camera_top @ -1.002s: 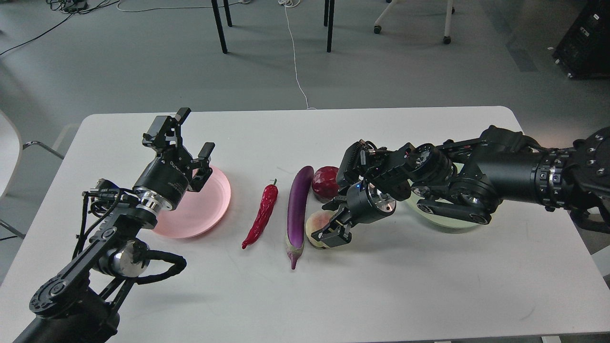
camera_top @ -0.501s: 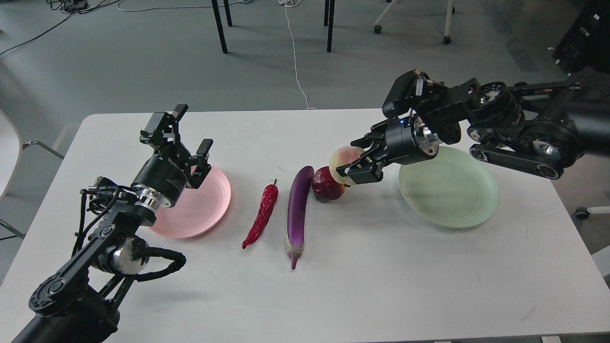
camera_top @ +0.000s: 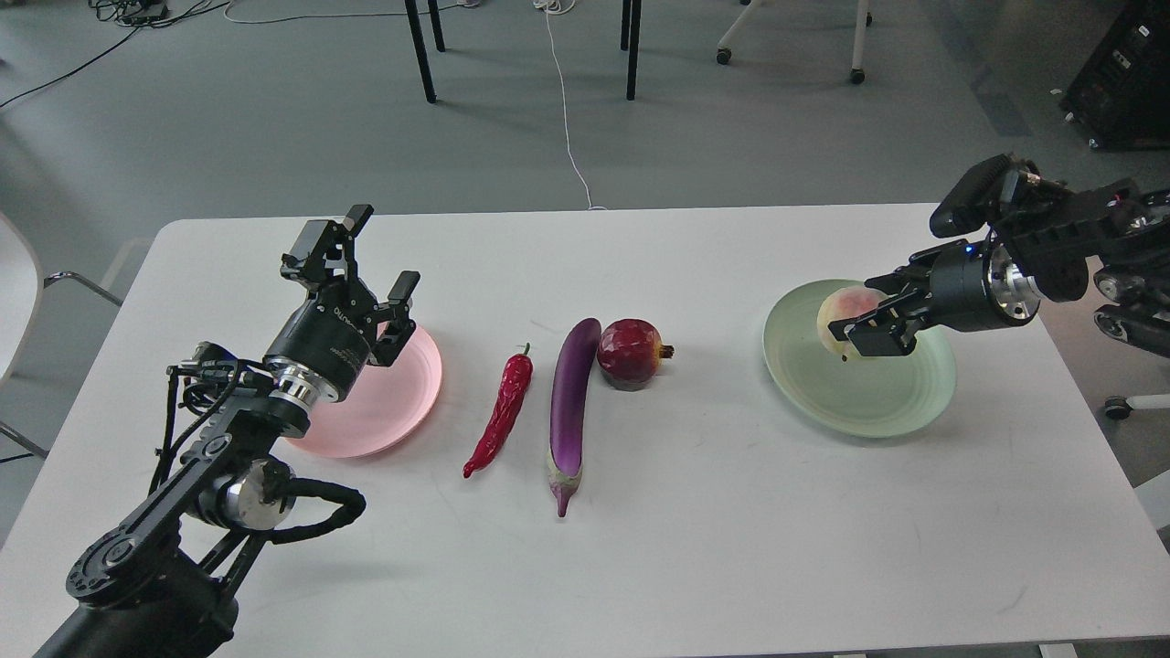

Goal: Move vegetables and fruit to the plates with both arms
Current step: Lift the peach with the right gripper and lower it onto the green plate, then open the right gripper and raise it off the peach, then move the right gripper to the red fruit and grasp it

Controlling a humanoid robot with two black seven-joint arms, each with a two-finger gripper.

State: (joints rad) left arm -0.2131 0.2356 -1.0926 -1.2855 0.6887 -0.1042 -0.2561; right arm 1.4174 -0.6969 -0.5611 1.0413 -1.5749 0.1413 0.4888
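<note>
My right gripper (camera_top: 857,331) is shut on the yellow-pink peach (camera_top: 839,312) and holds it just above the pale green plate (camera_top: 877,393) at the right. The red chili pepper (camera_top: 501,411), the purple eggplant (camera_top: 572,397) and the dark-red pomegranate (camera_top: 629,353) lie on the white table near its middle. My left gripper (camera_top: 370,260) is open and empty, raised above the far edge of the pale pink plate (camera_top: 384,402) at the left.
The white table (camera_top: 731,548) has bare surface along its front and back. Chair and table legs (camera_top: 420,50) and a white cable (camera_top: 567,110) are on the floor beyond the far edge.
My right gripper has carried the peach from beside the eggplant, up and to the right, to above the green plate. The pomegranate is now in full view. My left gripper has shifted slightly right.
</note>
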